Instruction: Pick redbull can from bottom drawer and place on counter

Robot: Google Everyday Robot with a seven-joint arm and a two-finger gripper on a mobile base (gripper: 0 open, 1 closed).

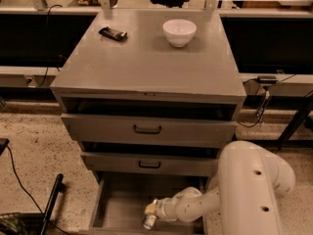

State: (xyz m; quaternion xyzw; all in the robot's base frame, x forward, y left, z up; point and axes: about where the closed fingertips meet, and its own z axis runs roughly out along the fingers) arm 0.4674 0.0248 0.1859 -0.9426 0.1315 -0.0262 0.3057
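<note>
The end effector (151,212) was low inside the open bottom drawer (99,203), clamped on the upper end of the can (148,223) near the front edge. The surface (146,67) carried a bowl (179,32) and a bar (113,33).

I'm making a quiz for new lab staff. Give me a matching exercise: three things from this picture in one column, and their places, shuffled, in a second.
Things
1. bowl
2. snack bar
3. can

Places
A. in the bottom drawer, near its front
B. back left of the counter
C. back of the counter, right of the middle

Pairs: 1-C, 2-B, 3-A.

The gripper is down in the bottom drawer, right at the can.
</note>
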